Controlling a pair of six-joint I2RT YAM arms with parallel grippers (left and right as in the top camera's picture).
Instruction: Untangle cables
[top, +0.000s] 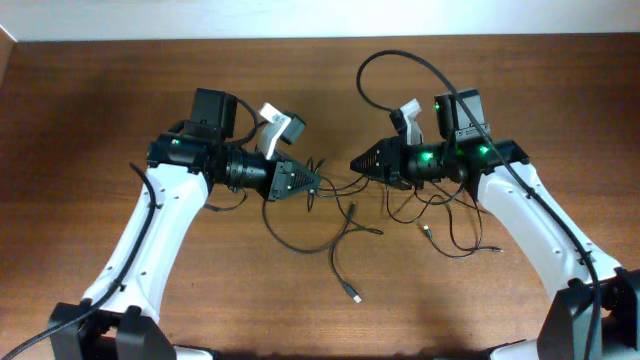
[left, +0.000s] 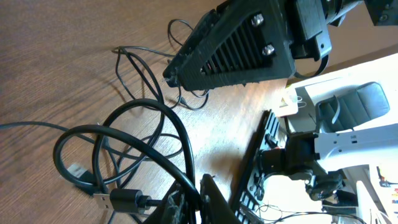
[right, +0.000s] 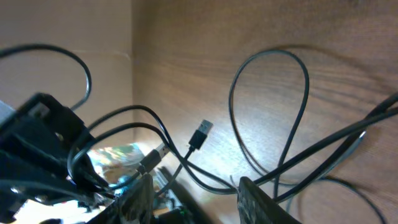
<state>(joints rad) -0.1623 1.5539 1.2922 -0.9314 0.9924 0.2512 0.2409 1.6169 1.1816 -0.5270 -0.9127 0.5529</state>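
The cables (top: 345, 215) are thin black cords spread in loose loops on the wooden table between and below the two arms, one plug end (top: 356, 296) lying nearest the front. My left gripper (top: 318, 181) points right, well above the table. In the left wrist view its fingers (left: 211, 202) are pressed together on a black cable (left: 177, 134) that loops away to the left, a USB plug (left: 109, 200) beside them. My right gripper (top: 356, 165) faces it, tips a short way apart. Its fingers (right: 140, 196) stand apart in the right wrist view, with cords (right: 205, 177) crossing the gap untouched.
More thin cord loops (top: 455, 235) lie under the right arm. A thicker arm cable (top: 400, 62) arches behind the right wrist. The table's far edge (top: 320, 38) meets a white wall. Bare wood (top: 90, 110) lies at the left.
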